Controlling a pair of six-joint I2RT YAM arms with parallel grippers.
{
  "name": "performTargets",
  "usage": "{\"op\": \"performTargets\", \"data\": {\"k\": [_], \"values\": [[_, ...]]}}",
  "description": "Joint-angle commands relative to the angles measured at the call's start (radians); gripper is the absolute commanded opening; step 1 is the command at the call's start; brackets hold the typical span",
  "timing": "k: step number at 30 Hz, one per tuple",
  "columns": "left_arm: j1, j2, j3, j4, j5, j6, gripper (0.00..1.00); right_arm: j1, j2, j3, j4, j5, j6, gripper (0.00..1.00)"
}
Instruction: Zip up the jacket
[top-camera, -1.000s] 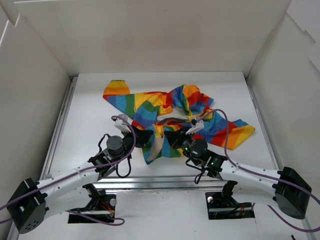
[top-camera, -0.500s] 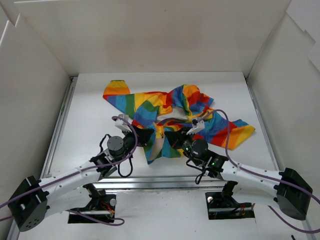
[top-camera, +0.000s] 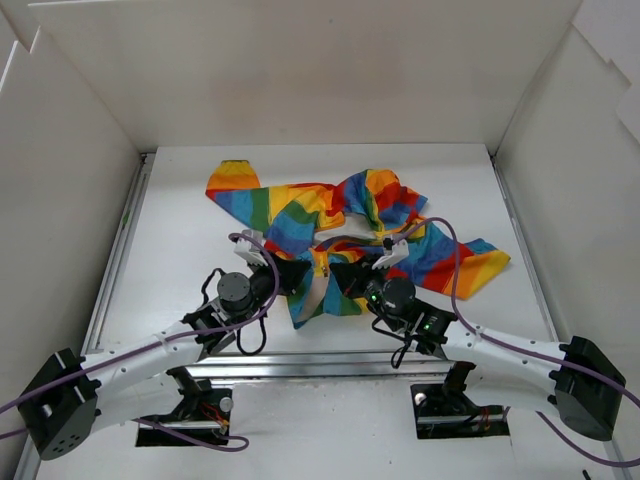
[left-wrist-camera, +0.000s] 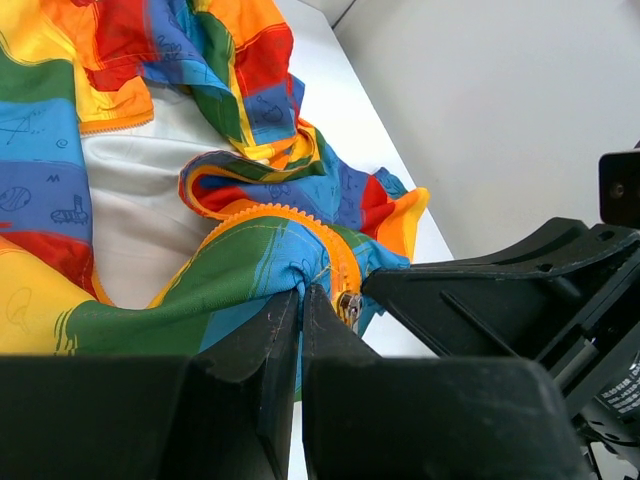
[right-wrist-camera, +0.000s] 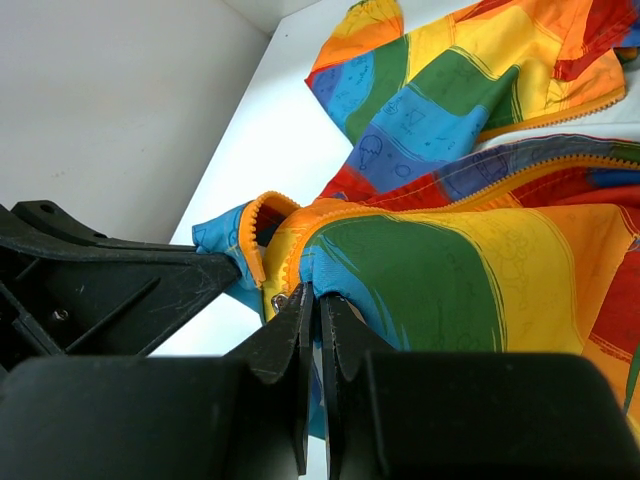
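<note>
The rainbow-striped jacket (top-camera: 330, 215) lies crumpled and open on the white table, its white lining (left-wrist-camera: 120, 210) showing. Its orange zipper (left-wrist-camera: 300, 225) runs along the front edges, with a small metal slider (left-wrist-camera: 349, 305) at the bottom. My left gripper (top-camera: 292, 272) is shut on the blue-green bottom hem of one front edge (left-wrist-camera: 298, 290). My right gripper (top-camera: 345, 277) is shut on the bottom hem of the other front edge (right-wrist-camera: 312, 290), beside the zipper end (right-wrist-camera: 280, 298). The two grippers face each other, nearly touching, with both hems lifted well above the table.
White walls enclose the table on the left, back and right. A metal rail (top-camera: 300, 365) runs along the near edge, in front of the arm bases. One sleeve (top-camera: 232, 180) reaches far left, another (top-camera: 480, 262) reaches right.
My left gripper has moved slightly right and forward with the hem, closing in on the right gripper. The right gripper has barely moved.
</note>
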Motion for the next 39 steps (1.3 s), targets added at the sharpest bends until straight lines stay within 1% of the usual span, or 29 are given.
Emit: {"op": "performTargets", "data": {"k": [1,6,34,36,39], "values": [[-0.006,0.000,0.051,0.071,0.022,0.025,0.00,0.007,-0.032,0.060,0.057,0.026,-0.016,0.00],[-0.006,0.011,0.054,0.076,0.049,0.027,0.00,0.007,-0.026,0.065,0.056,0.024,-0.020,0.00],[-0.006,0.026,0.031,0.134,0.086,-0.004,0.00,0.007,-0.029,0.060,0.071,0.038,-0.029,0.00],[-0.006,0.023,0.031,0.139,0.118,-0.011,0.00,0.007,-0.029,0.060,0.074,0.039,-0.030,0.00],[-0.006,0.017,0.032,0.139,0.131,-0.017,0.00,0.007,-0.028,0.052,0.088,0.046,-0.033,0.00]]}}
